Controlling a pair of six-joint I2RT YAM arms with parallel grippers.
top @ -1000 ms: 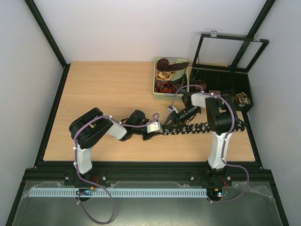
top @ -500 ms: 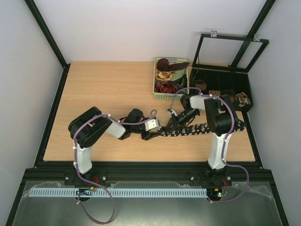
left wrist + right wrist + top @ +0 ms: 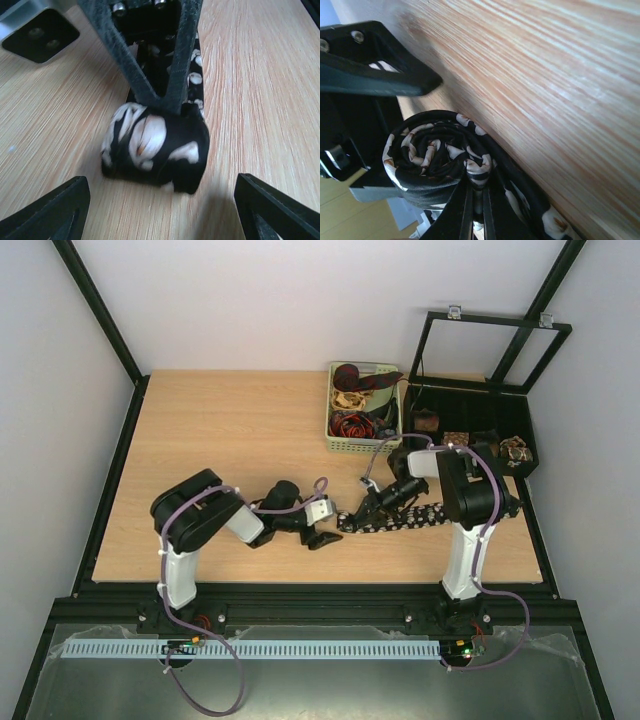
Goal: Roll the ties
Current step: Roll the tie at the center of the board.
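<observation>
Mid-roll: the right tool (image 3: 358, 516) pinches the coil (image 3: 155, 147) of the black speckled tie (image 3: 412, 515) on the bench (image 3: 220, 440), the left tool (image 3: 160, 205) gaping around it; next it needs winding along the flat strip, kept taut.

Pale wood worktop (image 3: 220, 440) stretches wide to the left of the right tool (image 3: 351, 521), and its grain shows close up in both wrist views. Out beyond the tool, toward the white wall (image 3: 250, 300), there's a green slotted basket (image 3: 331, 422). Just right of the basket sits a black box (image 3: 470, 415); its lid (image 3: 500, 321), an open frame, stands up against the wall. Behind the tool, off the worktop's near edge, run a black rail (image 3: 300, 592) and then a white slotted strip (image 3: 300, 649).
</observation>
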